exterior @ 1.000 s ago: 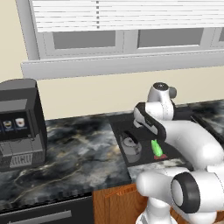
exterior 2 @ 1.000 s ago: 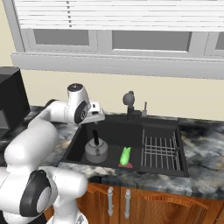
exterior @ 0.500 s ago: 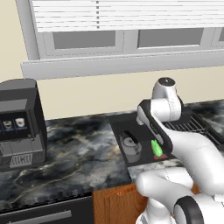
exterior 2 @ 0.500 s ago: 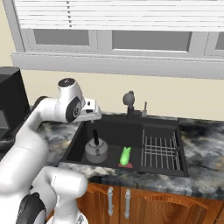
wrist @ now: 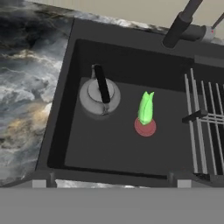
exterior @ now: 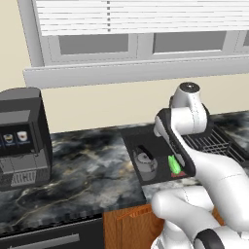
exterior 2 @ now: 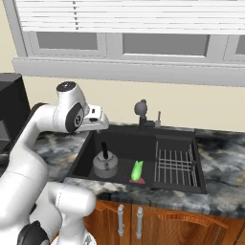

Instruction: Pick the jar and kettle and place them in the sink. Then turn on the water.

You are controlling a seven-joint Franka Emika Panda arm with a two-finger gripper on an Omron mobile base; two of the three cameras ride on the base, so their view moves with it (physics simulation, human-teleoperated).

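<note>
The grey kettle (exterior: 145,160) (exterior 2: 105,163) (wrist: 99,94) stands upright in the left half of the black sink (exterior 2: 85,150) (wrist: 109,151), black handle arched over its lid. To its right lies the jar (exterior: 173,164) (exterior 2: 137,171) (wrist: 145,114), green with a red end, on the basin floor. My gripper (exterior 2: 100,125) (wrist: 110,178) hangs above the sink's left edge, looking down into the basin. It is open, with nothing between its fingertips. The dark faucet (exterior 2: 140,109) (wrist: 179,26) stands at the sink's back rim. Water is out of view.
A wire rack (exterior 2: 174,162) (wrist: 205,127) fills the sink's right side. A black coffee machine (exterior: 22,138) stands on the marble counter (exterior: 87,170) far left. A windowsill and wall run behind the sink, and wooden cabinet doors (exterior 2: 139,220) sit below.
The arm's elbow has swung back a little while the hand stays over the sink's left edge. Kettle and jar lie where they were.
</note>
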